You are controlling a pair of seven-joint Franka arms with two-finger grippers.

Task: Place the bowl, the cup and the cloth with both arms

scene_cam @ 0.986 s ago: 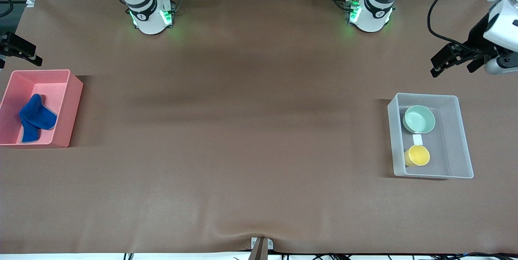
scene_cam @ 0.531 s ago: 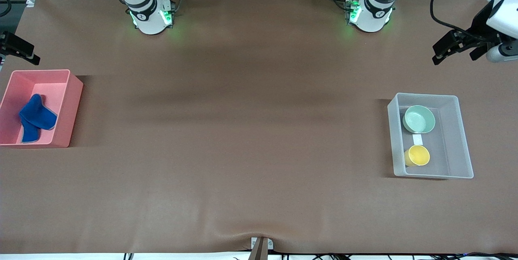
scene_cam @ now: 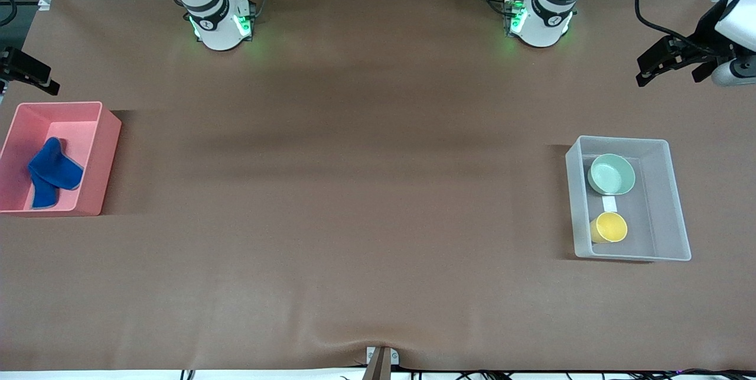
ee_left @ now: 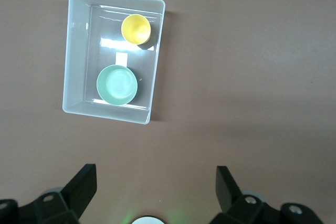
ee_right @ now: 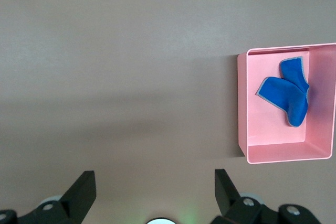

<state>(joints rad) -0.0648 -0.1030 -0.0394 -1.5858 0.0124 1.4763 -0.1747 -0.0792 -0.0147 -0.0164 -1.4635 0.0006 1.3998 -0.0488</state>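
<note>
Front view: bowl (scene_cam: 612,174) and cup (scene_cam: 611,227) are seen inside the clear bin (scene_cam: 673,203); the cloth (scene_cam: 52,171) is held in the pink bin (scene_cam: 106,155). Left gripper (scene_cam: 649,70) and right gripper (scene_cam: 35,75) are spread wide, empty, over bare table (scene_cam: 354,191).

Light: even overhead lighting is falling bright on the brown table (scene_cam: 354,191) | Shadows: soft dark bands are lying across the table's middle; the pink bin (scene_cam: 106,132) and clear bin (scene_cam: 676,203) are casting short shadows | Glare: white glints are showing on the clear bin's floor | Glow: green lamps are shining at both arm bases | Focus: all 3 views are staying sharp
</note>
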